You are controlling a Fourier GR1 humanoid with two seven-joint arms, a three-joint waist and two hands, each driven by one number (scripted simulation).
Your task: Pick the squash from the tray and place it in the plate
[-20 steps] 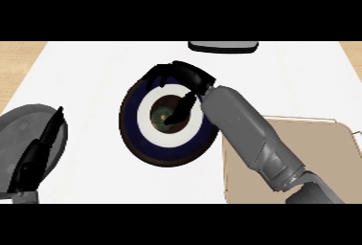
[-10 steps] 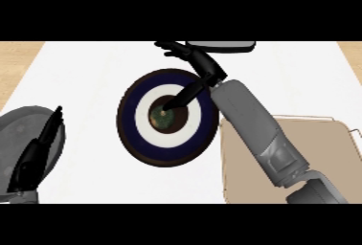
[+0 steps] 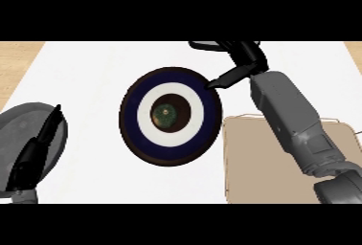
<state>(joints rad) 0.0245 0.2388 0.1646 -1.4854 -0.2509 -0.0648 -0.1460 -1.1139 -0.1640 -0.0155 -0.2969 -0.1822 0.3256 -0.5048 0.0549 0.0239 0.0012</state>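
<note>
Squash (image 3: 167,114) now sits alone in the dark brown centre of the plate (image 3: 145,143), a dark green round with a pale spot on top, and nothing touches it. You can see that this is what has changed: a second ago your right hand (image 3: 240,64) was over the far part of the plate, its thumb reaching to the squash, half a second ago it was lifting off toward the far edge, and now it is up beyond the plate's far right rim, well clear of the squash. Its fingers are relaxed and partly spread, one pointing back down toward the rim, and they hold nothing. The grey right forearm runs from there down across the tan tray (image 3: 244,182), which lies just right of the plate on the white desk (image 3: 84,72), its near corner touching or nearly touching the plate's rim; you cannot tell which. The part of the tray that shows carries nothing. Your left hand (image 3: 39,148) rests at the lower left, fingers straight and together, pointing up.

For the task, this reads as the placement done: the squash is released and lying steady in the plate. What is left for you is likely only drawing the right arm back.
</note>
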